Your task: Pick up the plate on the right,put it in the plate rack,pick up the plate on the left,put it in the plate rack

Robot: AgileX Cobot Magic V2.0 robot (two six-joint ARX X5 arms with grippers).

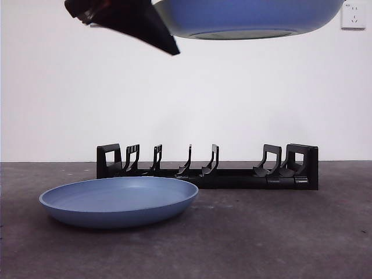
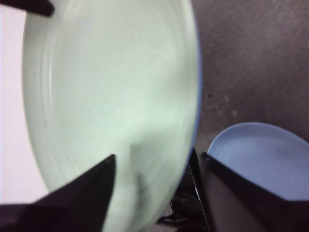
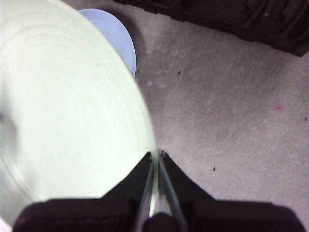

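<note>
The grey surface (image 1: 279, 232) carries the plate rack (image 1: 209, 171) and one plate; a white wall stands behind the rack.

The lifted plate (image 1: 250, 17) hangs high above the rack, over its middle and right end, well clear of the prongs. It lies close to level, underside down, and its blue underside and foot ring show in the front view. In both wrist views the plate (image 3: 72, 121) looks pale and washed out.

The second plate (image 1: 119, 200), blue, rests flat on the surface, just in front of the rack's left end. It overlaps the rack's left half in the front view; whether they touch cannot be told.

The rack is long, low and black, with pairs of upright curved prongs and blocky ends. All of its slots are unoccupied.

The right end effector (image 3: 157, 157) is pinching the lifted plate's rim, with the jaws pressed onto the thin edge.

The left end effector (image 2: 154, 157) is spread wide. The lifted plate (image 2: 111, 96) fills the space ahead of it, and the plate's edge lies between the jaws. The second plate (image 2: 260, 154) shows beyond one jaw.

A dark arm tip (image 1: 125, 23) meets the lifted plate's rim high above the rack's left end; it is the left arm's.

A white wall socket (image 1: 353, 14) sits high above the rack's right end.
</note>
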